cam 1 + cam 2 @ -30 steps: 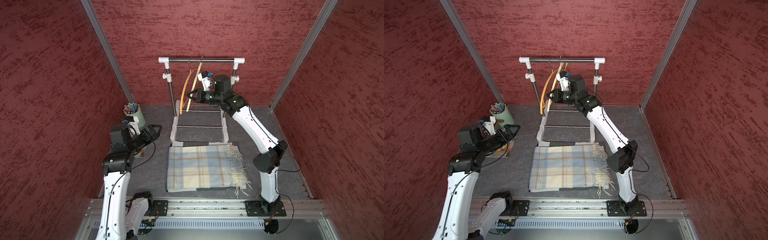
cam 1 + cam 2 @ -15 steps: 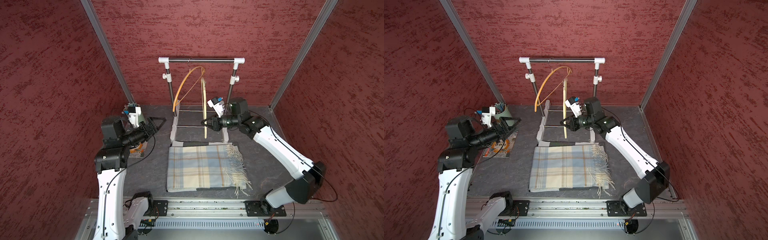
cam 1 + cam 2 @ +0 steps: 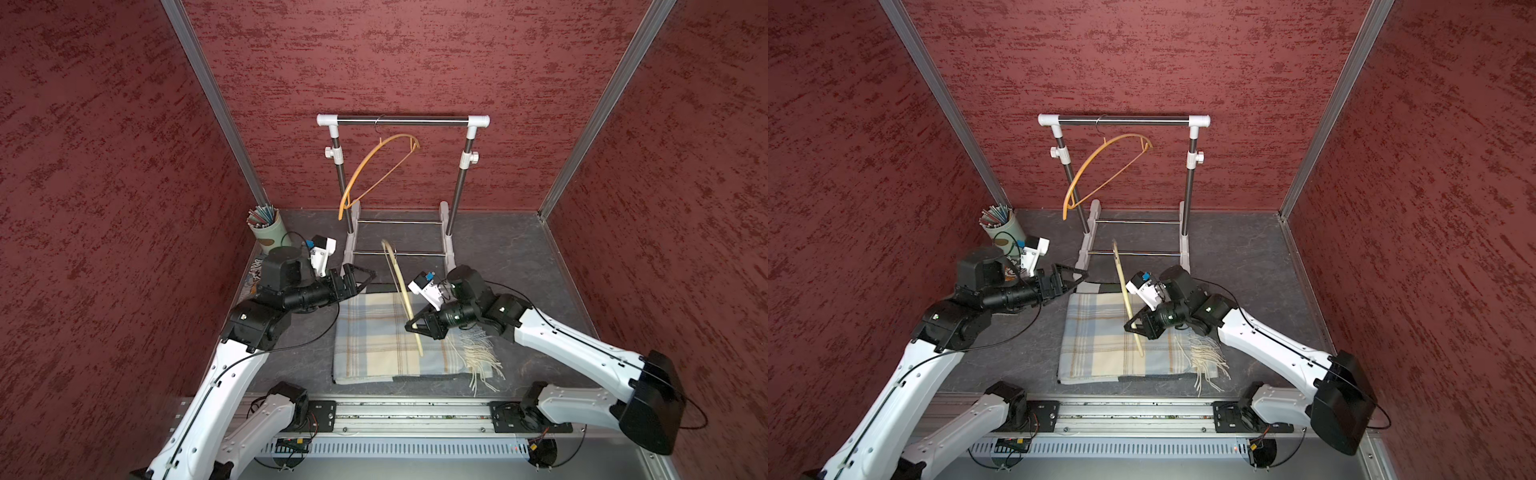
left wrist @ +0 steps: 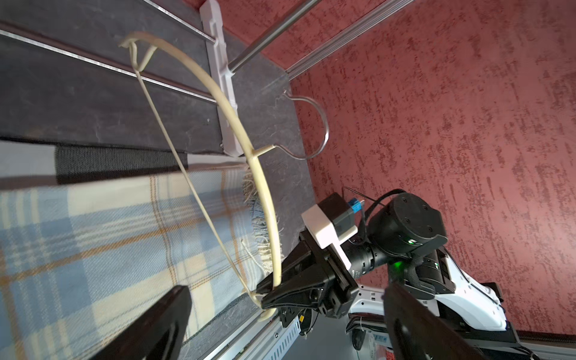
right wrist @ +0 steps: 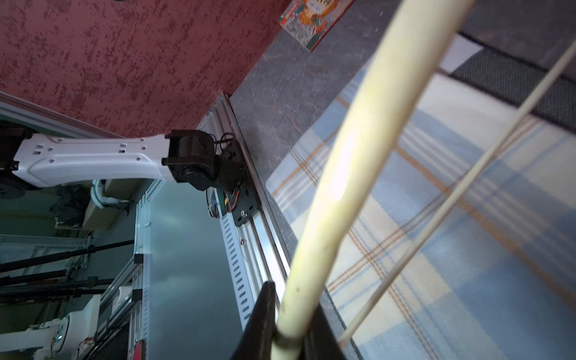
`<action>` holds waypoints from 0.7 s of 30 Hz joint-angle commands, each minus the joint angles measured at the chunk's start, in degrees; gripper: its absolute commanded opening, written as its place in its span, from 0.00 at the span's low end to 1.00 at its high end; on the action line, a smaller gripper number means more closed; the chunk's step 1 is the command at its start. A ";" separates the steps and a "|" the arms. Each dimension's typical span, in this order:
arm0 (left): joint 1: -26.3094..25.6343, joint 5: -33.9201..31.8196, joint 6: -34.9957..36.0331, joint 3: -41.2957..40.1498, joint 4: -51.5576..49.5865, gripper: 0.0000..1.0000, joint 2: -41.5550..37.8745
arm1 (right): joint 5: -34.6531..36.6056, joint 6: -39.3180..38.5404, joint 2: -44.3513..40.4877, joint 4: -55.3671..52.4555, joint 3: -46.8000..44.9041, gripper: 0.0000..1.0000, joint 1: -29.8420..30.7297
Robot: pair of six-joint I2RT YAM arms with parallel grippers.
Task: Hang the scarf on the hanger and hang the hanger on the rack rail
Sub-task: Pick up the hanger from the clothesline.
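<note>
Scarf (image 3: 374,340) lies flat at frame centre-bottom, bare bench (image 3: 519,257) to its right. Right jaws clamp the cream hanger (image 3: 399,282) above it; left jaws gape wide near its upper-left corner.

1. A robot lab test cell: red textured panels (image 3: 415,62) joined by aluminium posts (image 3: 208,104) box in a grey tabletop (image 3: 498,257).
2. Two white robot arms (image 3: 573,345) are mounted on an aluminium rail (image 3: 407,415) at its front edge.
3. Staged props: a small rack (image 3: 401,121), a scarf (image 3: 374,340), a pencil cup (image 3: 266,232).
4. Black stand legs (image 5: 62,252) show beyond the cell in the right wrist view.
</note>
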 commanded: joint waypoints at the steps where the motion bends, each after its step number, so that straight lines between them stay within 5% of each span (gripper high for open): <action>1: -0.44 -1.98 -6.96 -9.35 13.12 0.96 -1.77 | -3.82 3.18 -6.92 12.99 -1.68 0.00 0.07; 5: -0.87 -0.03 -11.30 -17.16 26.36 0.91 -0.58 | -5.89 5.64 -10.77 14.48 -3.48 0.00 0.00; 16: -6.48 1.30 -14.53 -18.49 43.32 0.86 7.88 | -9.69 16.88 -13.01 26.80 -7.43 0.00 0.05; 21: -8.79 0.14 -14.57 -18.08 44.75 0.73 13.13 | -10.69 18.80 -13.38 28.76 -7.40 0.00 0.07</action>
